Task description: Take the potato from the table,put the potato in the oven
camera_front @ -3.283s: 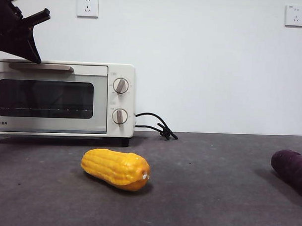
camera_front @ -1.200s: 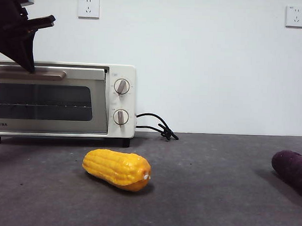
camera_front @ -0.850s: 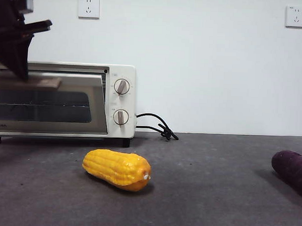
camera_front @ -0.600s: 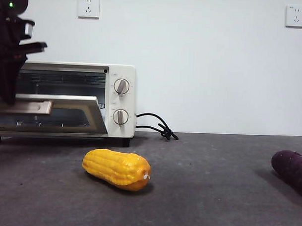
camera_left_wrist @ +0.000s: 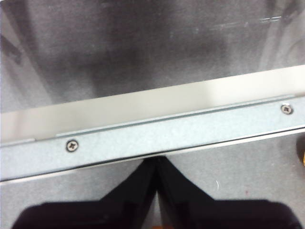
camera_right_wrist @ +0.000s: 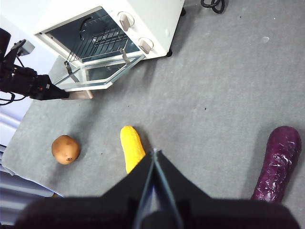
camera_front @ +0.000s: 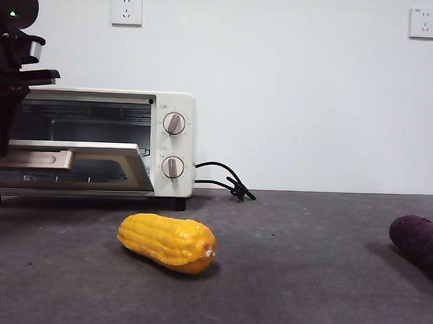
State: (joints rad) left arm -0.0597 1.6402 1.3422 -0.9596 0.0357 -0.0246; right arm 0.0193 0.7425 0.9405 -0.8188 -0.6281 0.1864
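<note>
Still untouched, the small oval tan-brown potato with a dark eye spot (camera_right_wrist: 65,149) lies on the flat dark grey speckled table (camera_right_wrist: 224,95), well apart from both grippers and a little way from the ribbed yellow corn cob (camera_right_wrist: 132,147). It shows only in the right wrist view; the front view does not take it in at all.

What has changed is the cream-white toaster oven with its dark glass door (camera_front: 96,140). A few seconds ago the door stood shut; now it hangs swung down to roughly half open, with the wire rack inside laid bare. The left gripper (camera_front: 2,137) is down at the tan bar handle (camera_front: 32,158) at the door's edge, having followed it down. In its own wrist view its two black jaws stand pressed together at the tips, right against the door's metal edge strip; whether they pinch the handle or merely hook it I cannot tell, since the handle itself is out of sight there.

By my reading this clears the way into the oven, so the fetching of the potato is the step left to do.

The right gripper (camera_right_wrist: 155,157) hangs high above the table with its jaws closed to a thin slit, holding nothing. The dark purple oblong vegetable (camera_right_wrist: 279,164) lies off to the far side, cut off by the frame edge in the front view. The oven's near end is likewise cropped there.
</note>
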